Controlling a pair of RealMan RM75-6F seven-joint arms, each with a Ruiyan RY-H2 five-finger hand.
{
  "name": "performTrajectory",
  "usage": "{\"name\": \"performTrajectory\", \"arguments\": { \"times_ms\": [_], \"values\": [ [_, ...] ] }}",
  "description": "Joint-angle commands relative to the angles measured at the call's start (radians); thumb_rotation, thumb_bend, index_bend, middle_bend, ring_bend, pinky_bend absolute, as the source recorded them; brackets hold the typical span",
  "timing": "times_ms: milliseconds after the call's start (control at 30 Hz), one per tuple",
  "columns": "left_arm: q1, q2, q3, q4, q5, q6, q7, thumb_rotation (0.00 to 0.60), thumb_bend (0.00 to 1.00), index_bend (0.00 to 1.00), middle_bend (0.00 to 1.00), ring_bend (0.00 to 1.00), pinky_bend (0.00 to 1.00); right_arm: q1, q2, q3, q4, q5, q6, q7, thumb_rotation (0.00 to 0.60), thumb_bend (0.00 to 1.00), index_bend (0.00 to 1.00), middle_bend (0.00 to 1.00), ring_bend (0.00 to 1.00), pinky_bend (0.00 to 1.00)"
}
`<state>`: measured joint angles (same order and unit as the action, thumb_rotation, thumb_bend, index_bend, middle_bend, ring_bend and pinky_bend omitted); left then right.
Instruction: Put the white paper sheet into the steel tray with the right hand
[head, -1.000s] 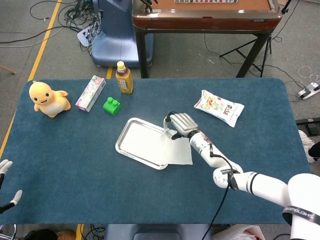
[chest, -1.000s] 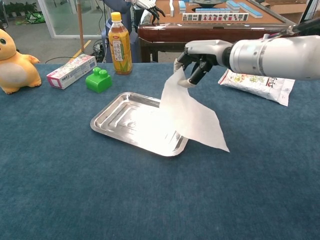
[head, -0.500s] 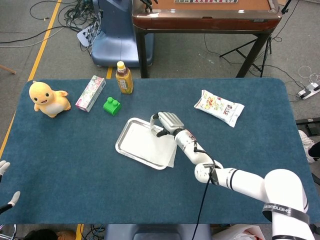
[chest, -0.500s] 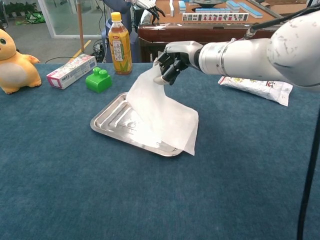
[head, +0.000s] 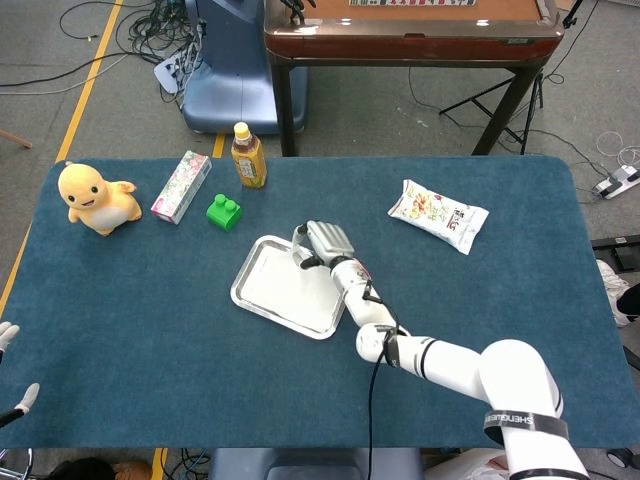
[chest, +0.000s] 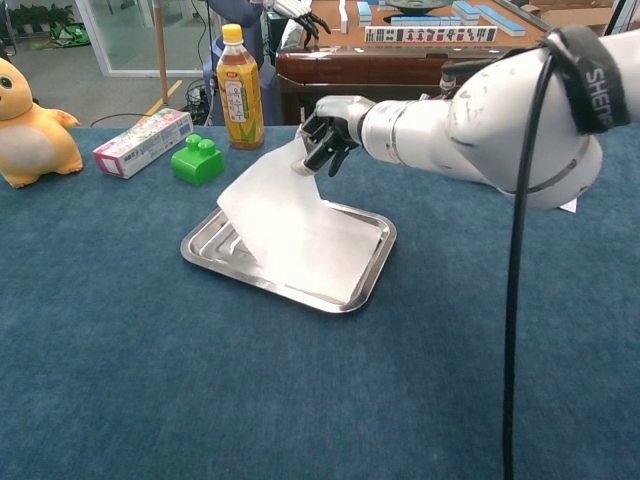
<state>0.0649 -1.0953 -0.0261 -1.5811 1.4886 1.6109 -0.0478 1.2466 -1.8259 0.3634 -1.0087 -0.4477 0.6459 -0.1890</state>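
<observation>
The chest view shows what the head view flattens: the white paper sheet (chest: 292, 228) hangs slanted from the right hand (chest: 325, 133), its top corner lifted above the steel tray (chest: 366, 275) and its lower edge resting on the tray floor toward the near right side. From the head view the sheet (head: 300, 285) merely looks like a pale cover over the tray (head: 240, 283), with the right hand (head: 322, 243) at the tray's far right corner. Only the head view shows the left hand (head: 12, 398), fingertips at the table's near left edge, well apart from everything; it is spread open. The sheet lies within the tray rim on the right and near sides. Open cloth surrounds the tray in front and to the right; the green block (chest: 197, 160), bottle (chest: 240, 88) and pink box (chest: 142, 142) stand behind it to the left. The right hand's fingers are curled together, pinching the sheet's upper corner.
</observation>
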Motion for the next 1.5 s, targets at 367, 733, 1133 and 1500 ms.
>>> {"name": "performTrajectory", "arguments": {
  "times_ms": [367,733,1133,1500],
  "values": [
    [0.005,-0.001,-0.001,0.008,-0.009,-0.004,-0.009,0.6,0.25,0.13,0.12,0.14,0.06,0.024,-0.068,0.031,0.088,0.042,-0.013,-0.036,0.6,0.45,0.68,0.36,0.2,0.37],
    [0.01,0.0,0.0,0.01,-0.01,-0.002,-0.014,0.6,0.25,0.13,0.12,0.14,0.06,0.019,-0.095,0.059,0.119,0.014,-0.006,-0.031,0.6,0.29,0.37,0.25,0.17,0.37],
    [0.014,0.0,-0.002,0.015,-0.008,0.003,-0.02,0.6,0.25,0.13,0.12,0.14,0.06,-0.004,-0.086,0.074,0.103,-0.054,0.036,-0.033,0.6,0.21,0.26,0.18,0.13,0.31],
    [0.013,0.001,-0.008,0.019,-0.006,0.008,-0.027,0.6,0.25,0.13,0.12,0.14,0.06,-0.101,0.044,-0.003,-0.081,-0.23,0.188,-0.099,0.6,0.49,0.25,0.27,0.16,0.31]
  ]
}}
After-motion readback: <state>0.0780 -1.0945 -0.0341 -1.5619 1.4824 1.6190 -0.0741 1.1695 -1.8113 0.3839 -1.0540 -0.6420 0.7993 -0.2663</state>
